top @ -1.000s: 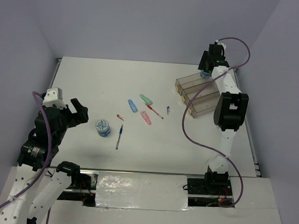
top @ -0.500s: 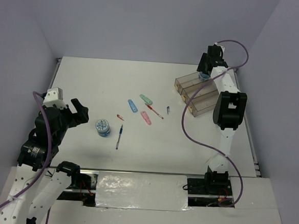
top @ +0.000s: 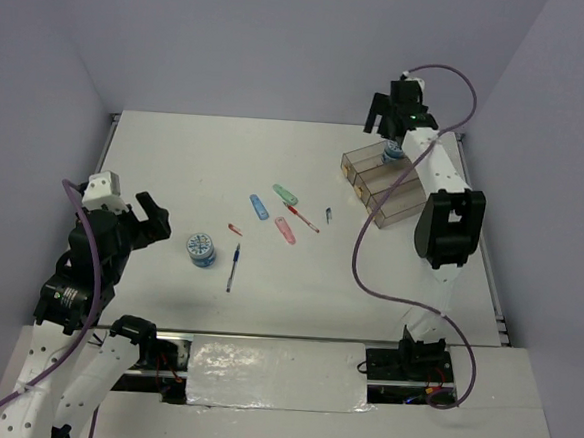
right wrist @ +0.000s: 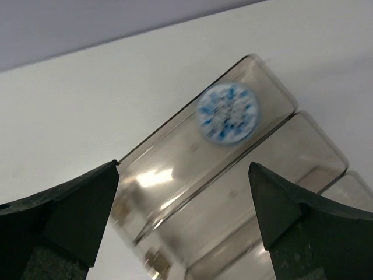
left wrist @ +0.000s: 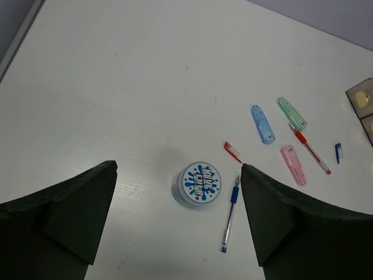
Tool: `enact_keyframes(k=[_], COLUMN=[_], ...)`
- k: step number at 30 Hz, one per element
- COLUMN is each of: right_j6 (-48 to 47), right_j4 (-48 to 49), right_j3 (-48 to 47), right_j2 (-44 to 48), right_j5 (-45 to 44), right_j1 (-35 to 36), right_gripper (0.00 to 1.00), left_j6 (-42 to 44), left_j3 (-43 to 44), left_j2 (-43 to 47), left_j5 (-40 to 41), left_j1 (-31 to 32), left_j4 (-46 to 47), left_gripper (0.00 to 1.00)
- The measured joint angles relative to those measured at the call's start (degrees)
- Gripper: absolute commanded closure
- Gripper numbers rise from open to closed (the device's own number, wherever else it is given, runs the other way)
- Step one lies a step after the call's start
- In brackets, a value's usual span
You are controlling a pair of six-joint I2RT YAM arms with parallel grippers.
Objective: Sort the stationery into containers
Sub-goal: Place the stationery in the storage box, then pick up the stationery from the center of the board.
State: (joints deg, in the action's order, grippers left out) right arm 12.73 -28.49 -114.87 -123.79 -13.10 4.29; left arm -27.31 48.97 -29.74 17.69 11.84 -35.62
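A blue-and-white lidded jar (right wrist: 227, 113) lies in the farthest of the three clear brown-tinted containers (top: 389, 191), blurred in the right wrist view. My right gripper (top: 384, 118) hangs open above that bin (right wrist: 157, 175), holding nothing. A second lidded jar (top: 202, 249) stands on the table with a blue pen (top: 234, 266) beside it. Further right lie a red bit (top: 235, 229), blue (top: 259, 207), green (top: 286, 195) and pink (top: 285, 230) flat pieces, a red pen (top: 302, 218) and a small blue bit (top: 327, 215). My left gripper (top: 152, 216) stays open, above and left of the jar (left wrist: 197, 184).
The table's white rim runs along the left (top: 104, 156) and right (top: 489, 263) sides. The right arm's purple cable (top: 363, 234) loops over the table near the bins. The arm bases (top: 261, 372) stand at the near edge.
My right gripper has opened, let the lidded jar go into the farthest bin, and drawn up and to the left. The left arm has not moved.
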Motion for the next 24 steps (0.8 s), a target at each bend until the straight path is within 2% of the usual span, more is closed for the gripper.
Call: enact_keyframes(k=[3,7,10,13,16,21,24], right_j6=[0.0,1.1,2.4,2.8,2.3,-0.5,-1.5], right_j4=[1.2,5.7,8.5,9.9,10.0,7.1,6.3], right_j3=[8.3,22.3,25.9,25.8,23.8,15.0,11.0], right_j2=[9.6,24.0,26.5,22.6,15.5,2.7,-1.2], right_j5=[-0.7,0.3,2.0,2.1,1.2,-0.2,-0.1], right_j1=[7.5,26.9,39.8,47.3,51.6,56.7,58.6], right_gripper=[0.0,0.0,0.0,0.0,0.0,0.0,0.0], left_j6=[-1.4,-4.6,-6.5,-7.8,-9.2,-9.4,-9.4], left_j3=[0.0,1.0,1.7,1.8,2.1,2.1,2.1], left_j2=[-0.2,-1.5,-1.9,-0.8,1.3,5.5,6.2], left_j5=[3.5,11.2,15.4,17.9,20.0,21.1,21.1], left_j1=[0.0,-1.2,-3.8,-5.9,-6.6,-6.7,-6.7], left_j4=[-1.1,-4.9,-6.9,-8.2,-9.6,-9.7,-9.8], left_gripper=[0.01,0.01,0.01,0.01,0.01,0.01,0.01])
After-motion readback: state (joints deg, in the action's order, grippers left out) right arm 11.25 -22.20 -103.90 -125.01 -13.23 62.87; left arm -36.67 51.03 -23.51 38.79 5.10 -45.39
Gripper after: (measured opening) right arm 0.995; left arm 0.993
